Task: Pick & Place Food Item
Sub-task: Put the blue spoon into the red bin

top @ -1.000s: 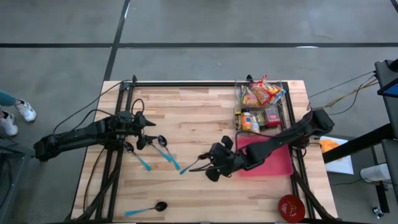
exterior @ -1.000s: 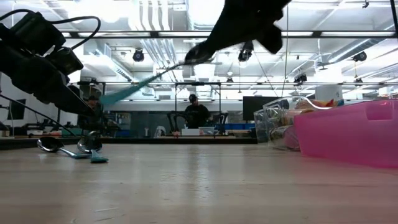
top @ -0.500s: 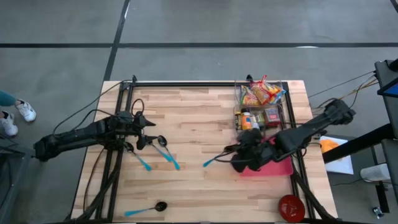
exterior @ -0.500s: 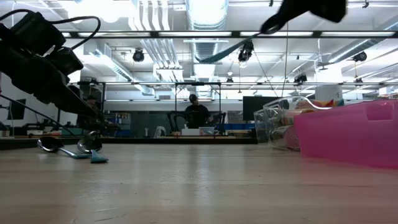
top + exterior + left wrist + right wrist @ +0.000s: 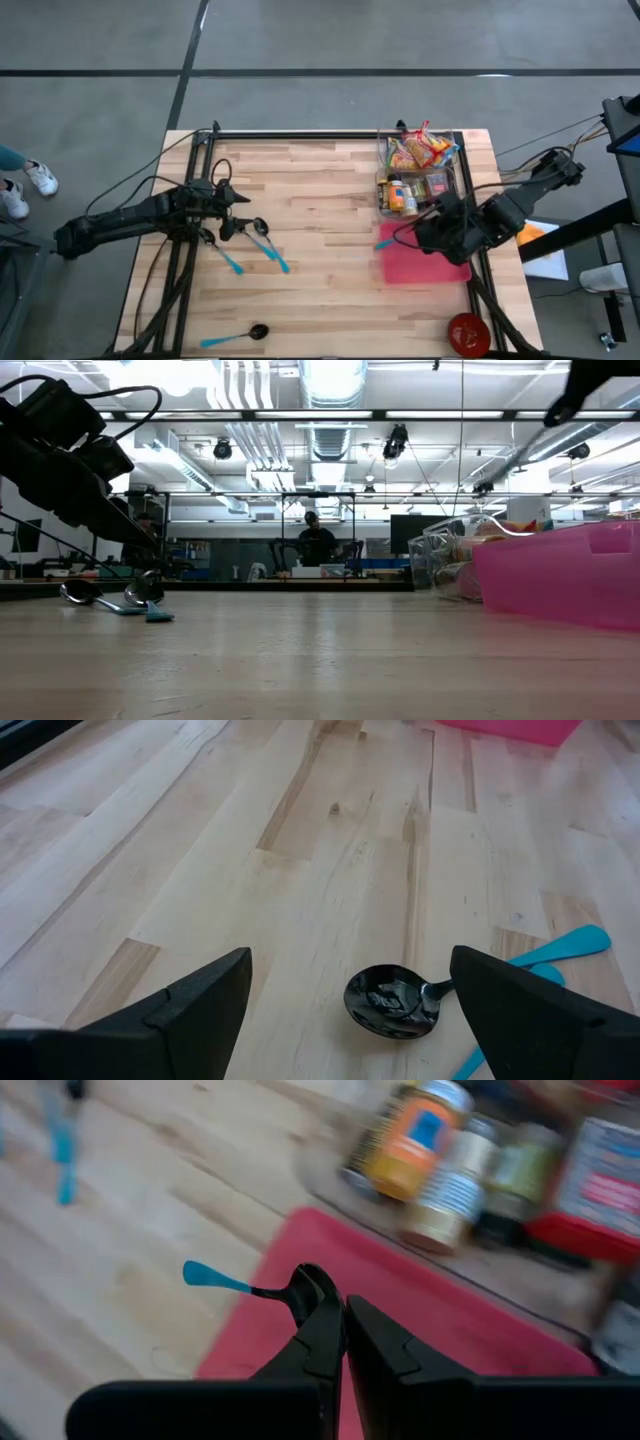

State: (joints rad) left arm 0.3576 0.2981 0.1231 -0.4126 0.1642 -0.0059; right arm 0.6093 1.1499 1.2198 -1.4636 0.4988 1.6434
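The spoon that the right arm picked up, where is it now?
In the high view the spoon is held in the right end effector, shut on it above the left edge of the pink tray, just below the clear bin of food items.

The high view hangs above the wooden table (image 5: 320, 230) and looks straight down, far enough to take in 3 edges and the grey floor around them; the left arm enters from 9 o'clock, the right arm from 3 o'clock. The low view sits at table-top height and faces level across the boards into the room behind; it shares the pink bin (image 5: 560, 575) with the high view (image 5: 425, 255), near 4 o'clock there. The left wrist view looks down close over the boards at a black spoon (image 5: 390, 1003); the high view shows that spoon (image 5: 258, 228) near 8 o'clock. The right wrist view hovers close above the pink bin (image 5: 440, 1295); the clear container of packaged food (image 5: 470, 1170) lies beyond it.
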